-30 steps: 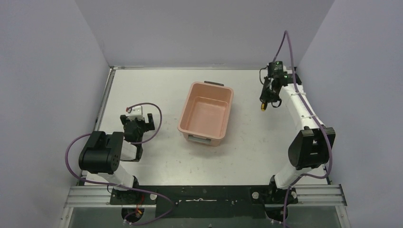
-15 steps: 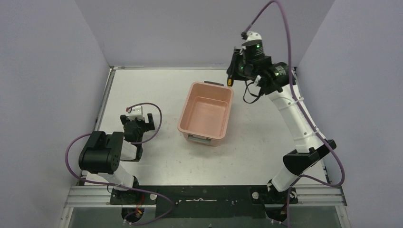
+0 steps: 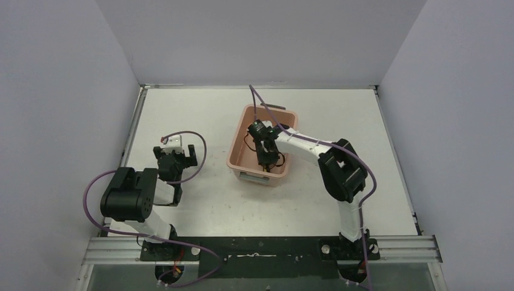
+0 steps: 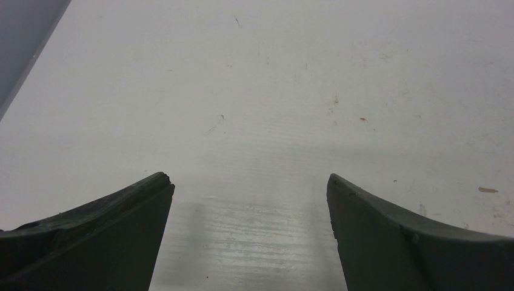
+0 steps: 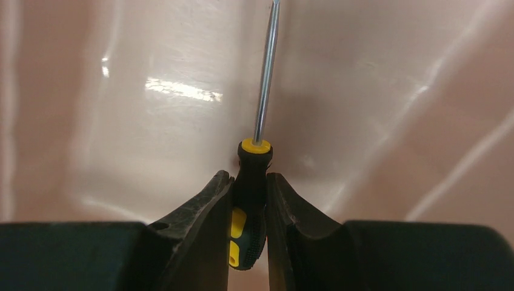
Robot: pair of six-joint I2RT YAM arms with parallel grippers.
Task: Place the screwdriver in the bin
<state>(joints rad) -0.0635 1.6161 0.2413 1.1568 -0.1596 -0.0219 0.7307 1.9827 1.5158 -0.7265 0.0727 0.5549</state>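
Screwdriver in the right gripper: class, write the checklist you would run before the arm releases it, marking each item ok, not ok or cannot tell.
1. The screwdriver is clamped by its handle in the right gripper: ok.
2. The right gripper is within the bin outline seen from above: ok.
3. The shaft tip is clear of the bin's surface: cannot tell; the wrist view cuts off the tip.
4. The left gripper is open over the table, apart from the bin: ok.

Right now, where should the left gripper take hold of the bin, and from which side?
Probably the bin by its left long rim, from above: that thin upright wall faces the open left gripper, while the right gripper, holding the screwdriver, fills the near part.
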